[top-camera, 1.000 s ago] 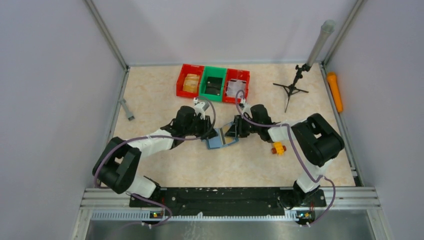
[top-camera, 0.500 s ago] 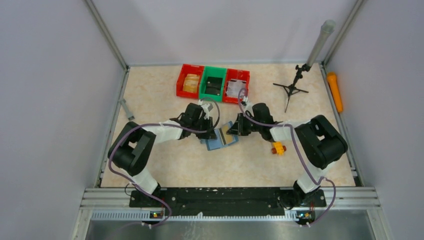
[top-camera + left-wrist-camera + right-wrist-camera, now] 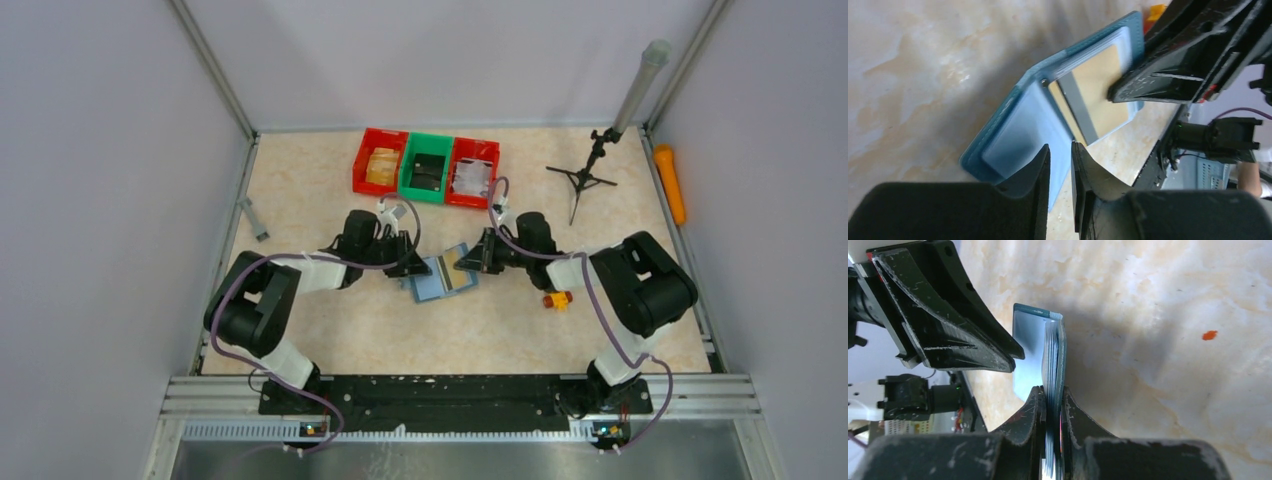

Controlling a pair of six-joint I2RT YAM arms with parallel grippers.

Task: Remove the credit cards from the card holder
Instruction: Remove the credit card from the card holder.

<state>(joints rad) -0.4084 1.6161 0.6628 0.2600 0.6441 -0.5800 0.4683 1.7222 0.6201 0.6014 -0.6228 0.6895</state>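
The card holder is laid open on the counter between both hands. Its right half is pinched by the right hand, probably to steady it. The left hand is narrowly parted beside the left half, and whether it grips cannot be told. The credit cards are not yet taken out.

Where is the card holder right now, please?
Top view: the card holder lies open mid-table between the left gripper and the right gripper clamping its flap.

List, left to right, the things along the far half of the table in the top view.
Grey tool, left red bin, green bin, right red bin, black tripod stand, orange cylinder.
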